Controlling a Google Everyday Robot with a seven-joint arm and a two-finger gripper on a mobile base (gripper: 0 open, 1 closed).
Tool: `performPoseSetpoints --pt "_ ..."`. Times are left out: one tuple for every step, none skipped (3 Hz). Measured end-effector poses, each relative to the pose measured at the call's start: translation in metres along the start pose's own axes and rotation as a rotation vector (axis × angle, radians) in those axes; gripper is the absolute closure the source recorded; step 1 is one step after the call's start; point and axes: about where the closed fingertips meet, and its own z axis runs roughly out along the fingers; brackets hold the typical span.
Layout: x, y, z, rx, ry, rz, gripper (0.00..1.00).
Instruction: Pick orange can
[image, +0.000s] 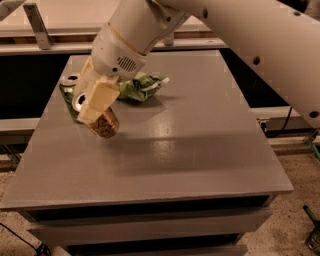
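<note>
The orange can (105, 125) is tilted on its side in the air, its silver top pointing left, a little above the left part of the grey table (200, 150). My gripper (96, 111) is shut on it, with a cream finger (100, 97) lying across the can's upper side. The big white arm comes down from the upper right. A green can (67, 88) stands upright on the table just behind and left of the held can.
A crumpled green snack bag (141, 86) lies on the table right of the gripper. The table's left edge is close to the cans. A pale shelf or counter (60, 30) runs behind the table. A cable lies on the floor at the front left.
</note>
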Motion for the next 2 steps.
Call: performPoseSetpoints --pt "0.0401 -0.0110 -0.0242 -0.001 -0.019 0.031 1.00" --pt "0.0418 -0.0124 -0.0252 -0.002 -0.020 0.031 1.00"
